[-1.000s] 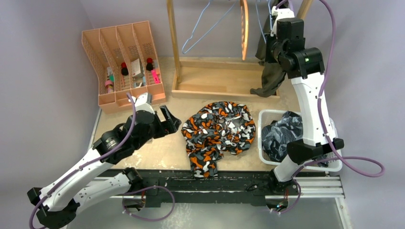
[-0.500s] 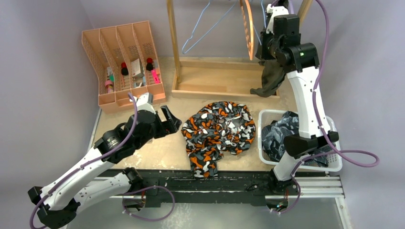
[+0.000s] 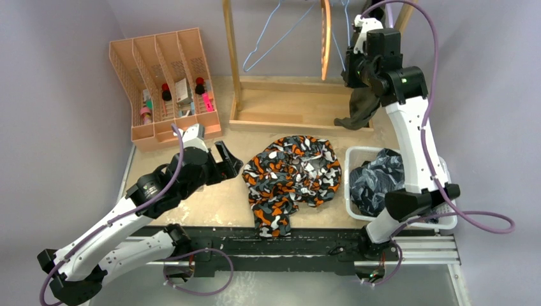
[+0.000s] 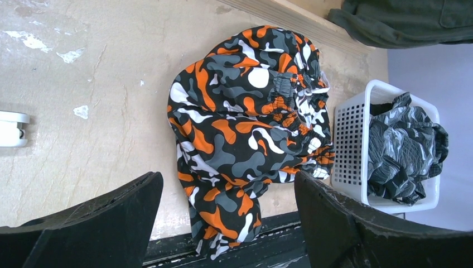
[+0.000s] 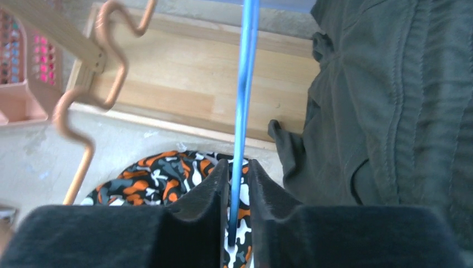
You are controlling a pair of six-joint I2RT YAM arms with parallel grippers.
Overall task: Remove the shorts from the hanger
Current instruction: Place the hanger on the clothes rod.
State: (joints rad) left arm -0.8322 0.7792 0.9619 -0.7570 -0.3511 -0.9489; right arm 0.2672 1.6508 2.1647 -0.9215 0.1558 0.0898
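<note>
Right gripper [image 5: 239, 167] reaching up at far right. Fingers sitting almost together, thin blue hanger [image 5: 245, 84] wire passing through small gap; cannot tell if squeezing it. Olive green shorts [image 5: 390, 111] hanging just right of wire. Left gripper [image 4: 227, 178] hovering low at near left, fingers wide apart, holding nothing. Camouflage shorts [image 3: 293, 172] lying bunched on table middle. Blue-grey patterned shorts [image 3: 379, 178] sitting in white basket [image 3: 349, 185], near right.

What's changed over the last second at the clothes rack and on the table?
The right tool edged left along the rack, the blue hanger wire between its fingers; whether it grips is unclear. The orange hanger swayed, then returned. The left tool, camouflage shorts and olive shorts stayed put.
</note>
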